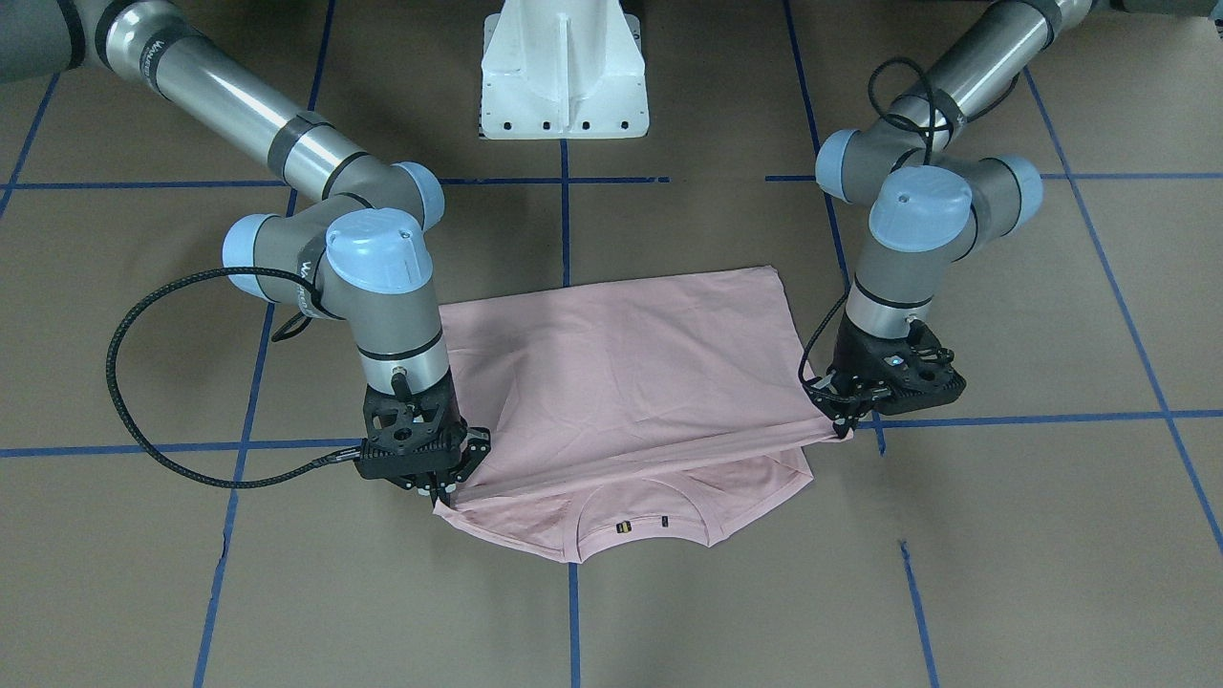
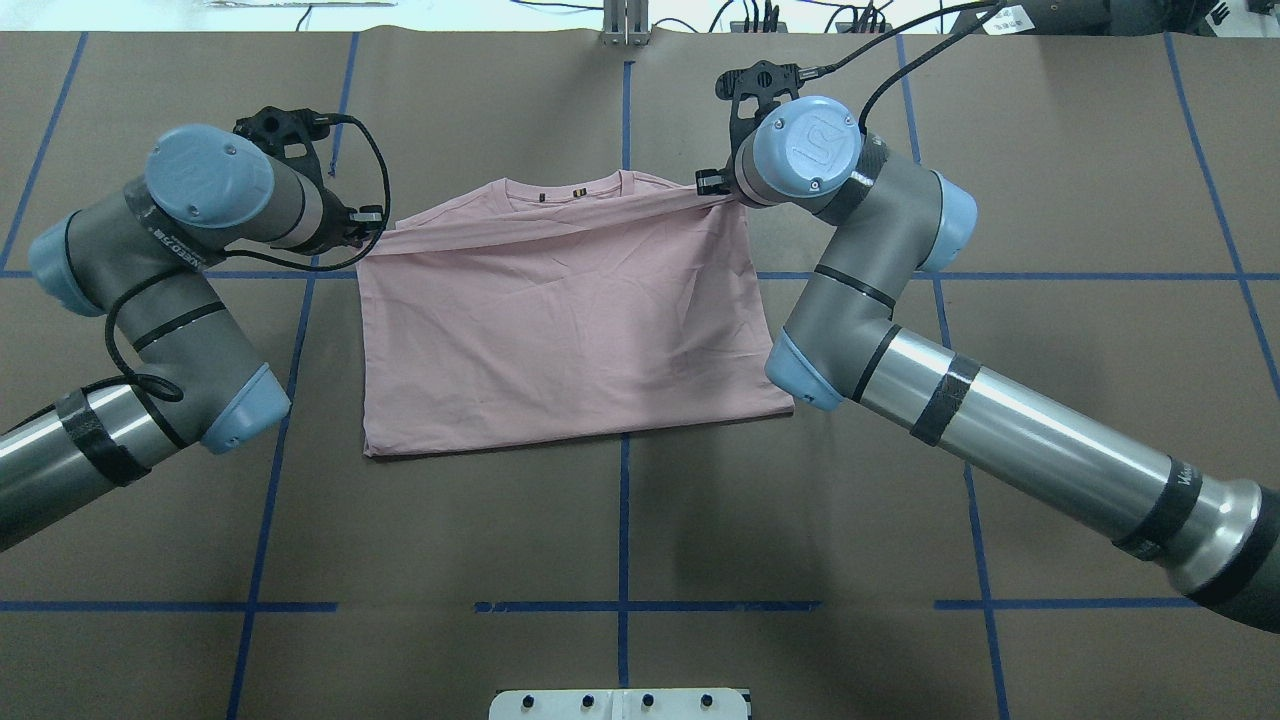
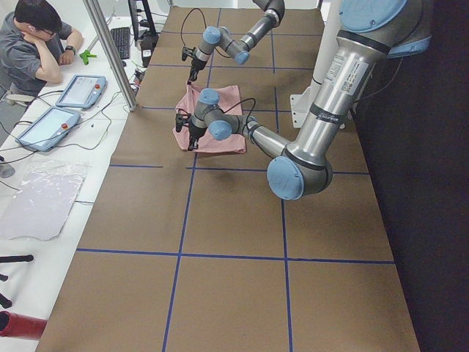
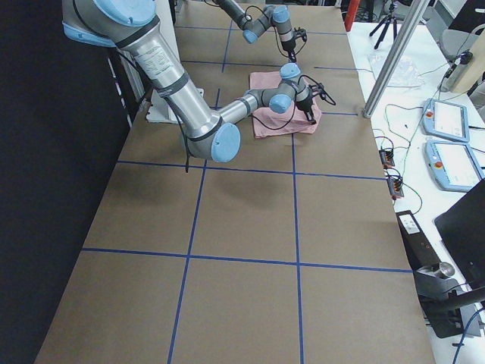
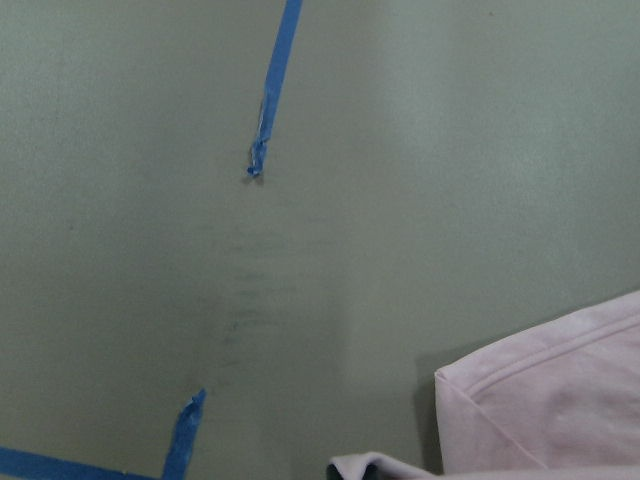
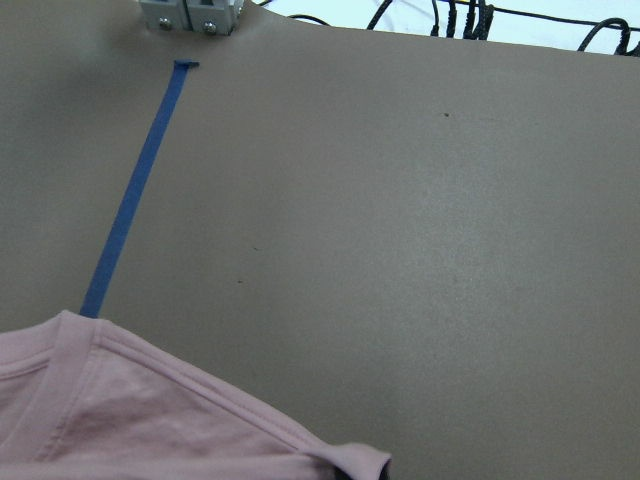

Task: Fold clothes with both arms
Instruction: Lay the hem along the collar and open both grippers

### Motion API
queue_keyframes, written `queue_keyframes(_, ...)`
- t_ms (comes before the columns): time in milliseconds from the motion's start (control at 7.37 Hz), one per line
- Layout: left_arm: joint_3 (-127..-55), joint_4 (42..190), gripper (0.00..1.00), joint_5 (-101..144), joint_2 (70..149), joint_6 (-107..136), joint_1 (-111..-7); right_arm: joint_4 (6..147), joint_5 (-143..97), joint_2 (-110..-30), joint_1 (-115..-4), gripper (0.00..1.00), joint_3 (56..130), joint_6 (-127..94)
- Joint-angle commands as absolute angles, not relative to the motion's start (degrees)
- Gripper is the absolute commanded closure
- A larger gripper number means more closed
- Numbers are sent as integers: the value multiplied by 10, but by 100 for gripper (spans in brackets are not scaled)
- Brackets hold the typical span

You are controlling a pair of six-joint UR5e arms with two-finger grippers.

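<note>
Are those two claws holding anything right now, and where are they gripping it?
Yes, the pink T-shirt. The left gripper and the right gripper each pinch one end of its folded-over edge, which is stretched between them just short of the collar.

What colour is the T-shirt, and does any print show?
The T-shirt is plain pale pink, with no print on the side showing. It is clearest in the overhead exterior view.
</note>
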State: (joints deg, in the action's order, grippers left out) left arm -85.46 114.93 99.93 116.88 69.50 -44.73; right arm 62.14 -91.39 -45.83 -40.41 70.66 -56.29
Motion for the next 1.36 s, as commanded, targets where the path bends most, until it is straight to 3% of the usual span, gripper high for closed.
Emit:
queue_keyframes(0,-853,1150,100,999,1175,696,-447,621,-914,-455,-403,96,708,-565)
queue_keyframes(136,-853,1150,94,999,1176,698,-446,621,-916,-455,-403,65,708,-565)
queue_keyframes(271,-853,1151,64,999,1177,701,-447,621,-916,-456,-403,3,708,-565)
queue_keyframes(407,-853,1150,7,998,1181,703,-446,621,-918,-455,-403,0,708,-569)
queue_keyframes(543,-853,1149,0,998,1181,703,-447,621,-919,-456,-403,0,708,-570)
queue_keyframes(814,-857,1144,0,1001,1181,700,-448,622,-952,-452,-404,0,715,-572)
queue_keyframes(1221,-923,1129,0,1045,1173,727,-451,759,-1049,-523,-383,0,841,-619)
